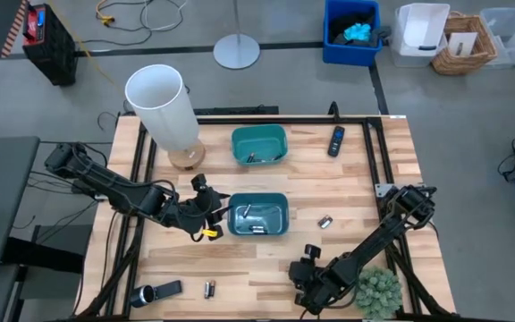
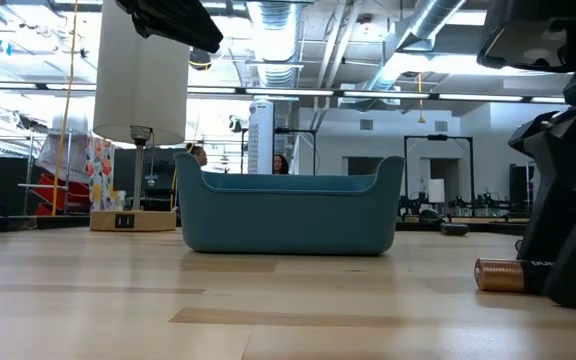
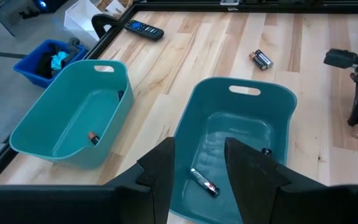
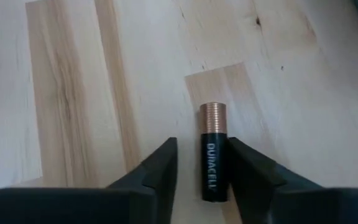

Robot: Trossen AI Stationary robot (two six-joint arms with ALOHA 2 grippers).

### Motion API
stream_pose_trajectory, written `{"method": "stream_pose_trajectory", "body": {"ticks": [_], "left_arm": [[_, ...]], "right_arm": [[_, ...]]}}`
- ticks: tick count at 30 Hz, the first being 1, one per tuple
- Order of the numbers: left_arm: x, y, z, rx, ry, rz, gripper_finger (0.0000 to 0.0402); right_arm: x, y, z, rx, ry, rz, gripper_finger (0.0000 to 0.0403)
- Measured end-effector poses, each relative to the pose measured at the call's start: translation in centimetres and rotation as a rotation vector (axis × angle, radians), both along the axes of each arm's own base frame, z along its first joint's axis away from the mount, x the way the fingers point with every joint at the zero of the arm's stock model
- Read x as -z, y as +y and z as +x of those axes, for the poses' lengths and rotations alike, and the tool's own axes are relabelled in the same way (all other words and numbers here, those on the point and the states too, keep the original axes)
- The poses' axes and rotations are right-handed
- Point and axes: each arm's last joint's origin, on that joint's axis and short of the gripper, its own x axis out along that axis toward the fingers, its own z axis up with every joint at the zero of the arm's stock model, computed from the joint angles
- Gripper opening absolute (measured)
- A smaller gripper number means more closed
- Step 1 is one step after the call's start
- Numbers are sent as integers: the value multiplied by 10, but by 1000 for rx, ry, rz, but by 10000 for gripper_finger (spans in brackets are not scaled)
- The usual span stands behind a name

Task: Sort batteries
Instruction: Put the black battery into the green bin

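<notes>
High view: my left gripper [image 1: 211, 213] hangs at the left rim of the near bin [image 1: 258, 216], which already holds a few batteries; the far bin [image 1: 259, 146] holds at least one. My right gripper [image 1: 309, 268] is low over the table's near edge, close to a plant [image 1: 379, 292]. Left on the wood: a loose pair [image 1: 325, 222] just right of the near bin, another pair [image 1: 209, 289] near the front edge beside a flashlight [image 1: 152, 292], and the one under my right jaws. I judge the sort partly done, with several cells still out. Open wood lies between the bins and the front edge; a lamp [image 1: 164, 109] crowds the far left, a remote [image 1: 336, 141] lies far right.

Low view: a copper-ended battery [image 2: 504, 275] lies on the table touching my dark right gripper.

Left wrist view: my jaws are spread and empty above the near bin, a cell [image 3: 204, 182] lying on its floor below them. Another cell [image 3: 93, 137] lies in the far bin.

Right wrist view: my fingers [image 4: 157, 168] are spread on either side of the Duracell [image 4: 213, 152], not pinching it yet. Bare wood around it, a teal bin's edge showing at top right.
</notes>
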Motion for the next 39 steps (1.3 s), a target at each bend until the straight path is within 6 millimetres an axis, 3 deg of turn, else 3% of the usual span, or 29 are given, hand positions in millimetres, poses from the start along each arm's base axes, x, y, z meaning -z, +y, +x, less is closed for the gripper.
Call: {"method": "stream_pose_trajectory", "body": {"ticks": [8,16,21,32,39], "left_arm": [[0,0,0,2,2,4,134],[0,0,0,2,2,4,134],[0,0,0,4,4,7,134],[-1,-4,-2,-20,-17,22,134],[1,-21,-8,-11,-53,30,134]], "right_arm": [[1,-1,0,-5,7,-7,66],[-1,-1,-1,-7,5,-7,54],[-12,-4,-3,-27,-14,-33,53],[-78,-19,-9,-85,-201,-158,52],[-126,-58,0,-89,-298,-243,52]]}}
